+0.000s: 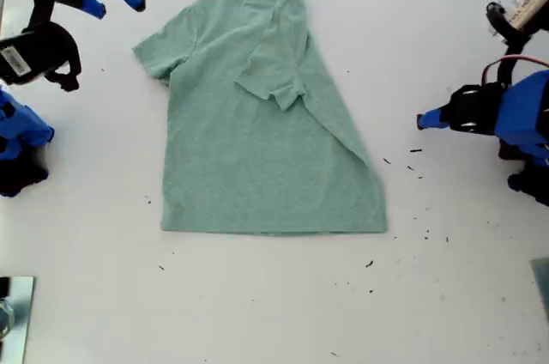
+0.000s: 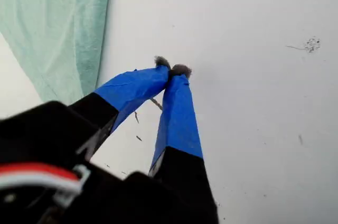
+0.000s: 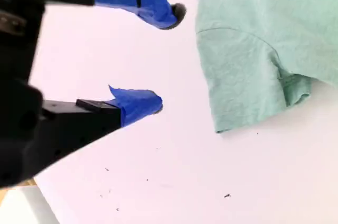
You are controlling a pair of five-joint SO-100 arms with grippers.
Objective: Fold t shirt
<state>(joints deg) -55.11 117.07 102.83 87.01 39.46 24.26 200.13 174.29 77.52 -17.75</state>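
Observation:
The pale green t shirt (image 1: 257,149) lies flat on the white table, collar toward the exterior view's top. Its sleeve on the exterior view's right is folded in over the chest; the other sleeve (image 3: 248,76) lies spread out. My first gripper (image 1: 420,121) hovers at the exterior view's right, clear of the shirt's edge (image 2: 58,23), its blue-taped fingers (image 2: 177,108) shut tip to tip on nothing. My second gripper (image 1: 120,8) is at the exterior view's upper left, open and empty (image 3: 166,57), a short way from the spread sleeve.
Small dark specks (image 1: 412,166) dot the table between the shirt and my first gripper. Arm bases stand at the exterior view's left edge (image 1: 21,136) and right edge (image 1: 527,136). A metal piece (image 1: 13,312) sits in that view's lower left corner.

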